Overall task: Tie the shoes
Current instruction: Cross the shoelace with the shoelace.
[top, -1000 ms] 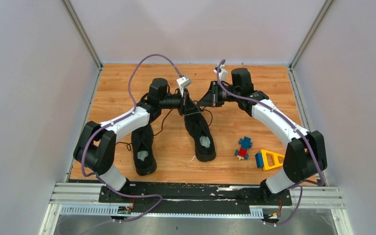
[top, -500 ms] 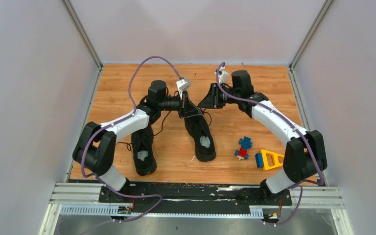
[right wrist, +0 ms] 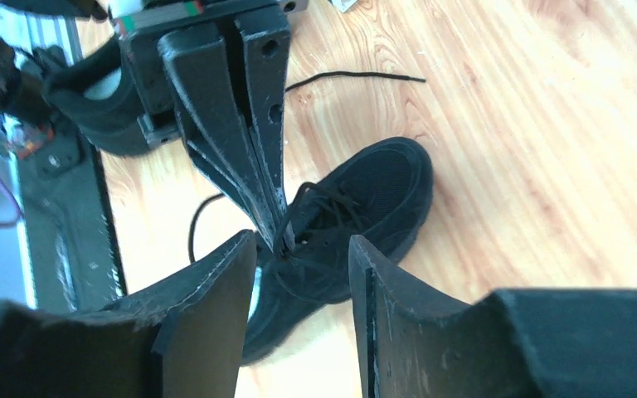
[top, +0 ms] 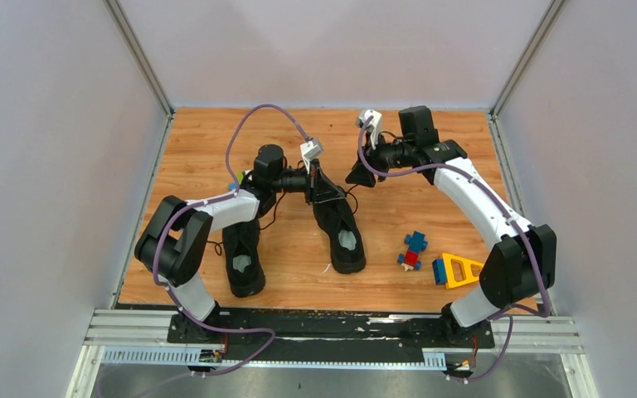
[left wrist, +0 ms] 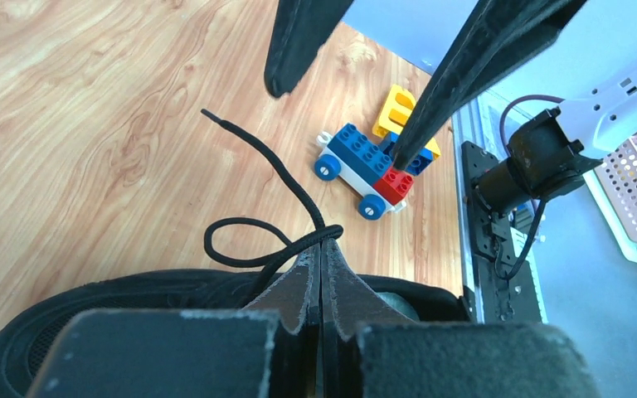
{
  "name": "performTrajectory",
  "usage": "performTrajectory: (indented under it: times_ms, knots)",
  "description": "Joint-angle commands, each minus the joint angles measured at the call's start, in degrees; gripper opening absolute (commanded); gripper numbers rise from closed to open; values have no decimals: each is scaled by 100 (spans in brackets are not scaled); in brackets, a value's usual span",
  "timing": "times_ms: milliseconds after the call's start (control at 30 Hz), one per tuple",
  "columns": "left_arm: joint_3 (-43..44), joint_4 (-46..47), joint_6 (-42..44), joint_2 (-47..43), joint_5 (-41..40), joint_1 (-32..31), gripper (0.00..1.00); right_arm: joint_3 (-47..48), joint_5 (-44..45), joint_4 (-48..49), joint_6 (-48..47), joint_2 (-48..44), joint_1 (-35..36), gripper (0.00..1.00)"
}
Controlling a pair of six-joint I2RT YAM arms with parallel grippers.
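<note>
**Both arms reaching in to the middle, grippers nearly nose to nose**

So the left arm (top: 216, 207) comes up off its base, folds at the elbow and runs its forearm inward, wrist roughly level. The left gripper (top: 329, 192) points across toward the other arm, its fingers (left wrist: 299, 282) pressed flat together with a shoelace (left wrist: 249, 264) pinched at the tips. The right arm (top: 469, 191) makes a longer arc, elbow out to the side, wrist turned back inward and tipped a little down. The right gripper (top: 354, 177) sits just beside the left one's tips without touching. Its fingers (right wrist: 216, 282) are spread apart and aren't holding anything, and the left one's closed tips point at the gap between them.
</note>
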Motion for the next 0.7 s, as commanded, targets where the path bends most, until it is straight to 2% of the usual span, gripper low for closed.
performTrajectory:
  times_ms: [0, 67, 267, 567, 600, 667]
  knots:
    - [-67, 422, 244, -20, 90, 7, 0, 583, -604, -1539, -3258, 148, -80, 46]
    - [-79, 387, 318, -39, 134, 7, 0, 726, -561, -2199, -4341, 268, -75, 46]
    - [-43, 368, 404, -15, 159, 7, 0, 696, 277, -2427, -6026, 480, 105, 48]
    - [-28, 326, 400, -25, 215, 7, 0, 701, 699, -2108, -6347, 666, 410, 47]
    - [-23, 303, 409, -33, 217, 7, 0, 686, 729, -2090, -6364, 672, 437, 44]
    - [-20, 267, 435, -50, 190, 7, 0, 659, 813, -2087, -6396, 680, 487, 32]
